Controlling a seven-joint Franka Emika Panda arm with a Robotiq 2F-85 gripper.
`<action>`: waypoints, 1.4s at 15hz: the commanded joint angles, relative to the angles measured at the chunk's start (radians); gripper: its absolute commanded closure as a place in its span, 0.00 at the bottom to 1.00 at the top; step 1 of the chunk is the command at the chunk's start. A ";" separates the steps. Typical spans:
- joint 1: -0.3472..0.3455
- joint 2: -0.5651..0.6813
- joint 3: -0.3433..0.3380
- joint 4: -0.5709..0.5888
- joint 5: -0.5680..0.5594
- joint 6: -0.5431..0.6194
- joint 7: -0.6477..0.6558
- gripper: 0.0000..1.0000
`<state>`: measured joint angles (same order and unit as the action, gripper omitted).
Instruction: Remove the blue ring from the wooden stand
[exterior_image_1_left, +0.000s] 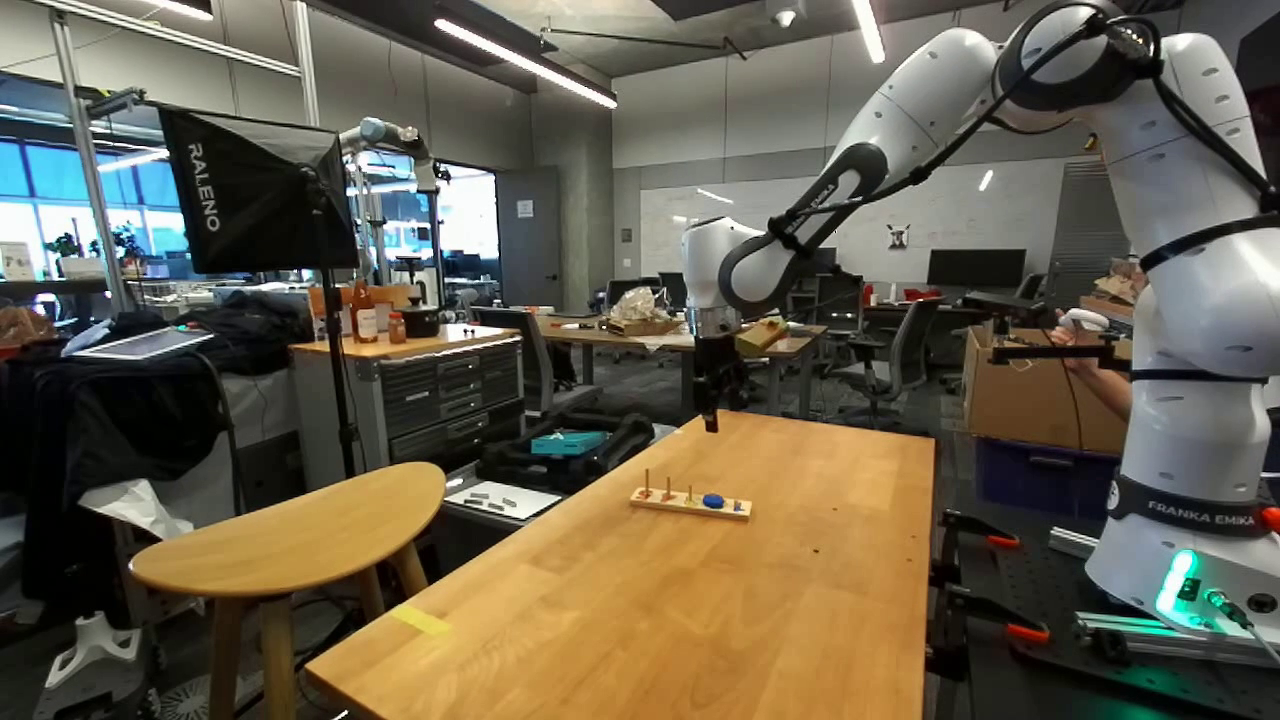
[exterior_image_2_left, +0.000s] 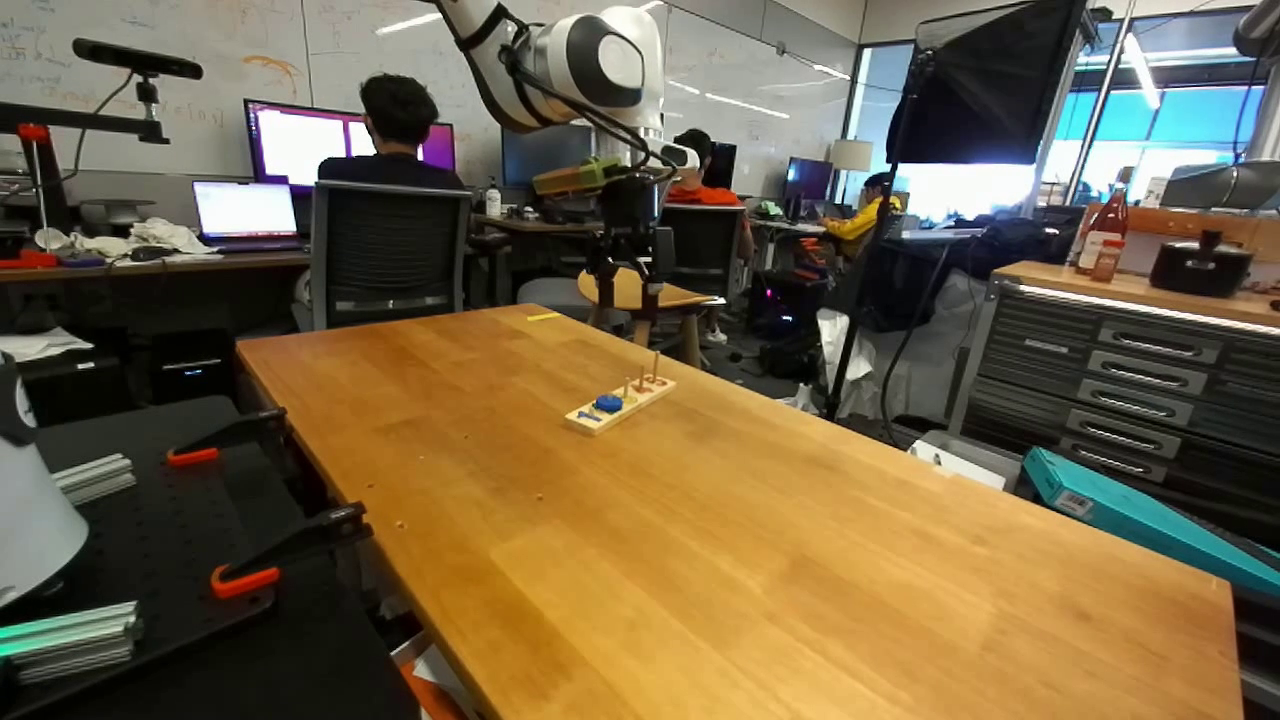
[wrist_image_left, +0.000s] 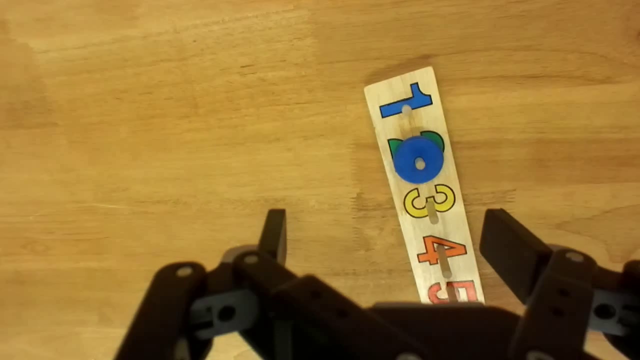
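Note:
The blue ring (wrist_image_left: 419, 174) is a flat disc around the peg at the number 2 of the wooden stand (wrist_image_left: 417, 227). The stand is a pale strip with painted numbers and one peg per number. The ring (exterior_image_1_left: 713, 500) (exterior_image_2_left: 607, 403) and stand (exterior_image_1_left: 670, 508) (exterior_image_2_left: 634, 400) also show in both exterior views. My gripper (wrist_image_left: 385, 220) is open and empty, pointing down. It hangs well above the table in both exterior views (exterior_image_1_left: 722, 405) (exterior_image_2_left: 630, 285). In the wrist view the stand lies between the fingers, nearer the right one. The ring is above fingertip level there; my gripper hides the stand's 5 end.
The stand lies on a large wooden table (exterior_image_1_left: 800, 610). Black clamps with orange ends (exterior_image_2_left: 250, 580) grip the table edge on the robot's side. A round wooden stool (exterior_image_1_left: 300, 525) and a softbox lamp (exterior_image_1_left: 255, 190) stand beyond the opposite edge.

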<state>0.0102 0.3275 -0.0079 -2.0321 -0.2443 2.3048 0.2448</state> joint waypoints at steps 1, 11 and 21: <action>0.026 0.005 -0.022 -0.001 -0.012 -0.008 -0.001 0.00; 0.004 0.153 -0.011 0.009 0.071 0.033 -0.039 0.00; 0.018 0.273 -0.017 0.057 0.108 0.156 -0.049 0.00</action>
<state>0.0157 0.5555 -0.0102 -2.0188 -0.1622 2.4169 0.2201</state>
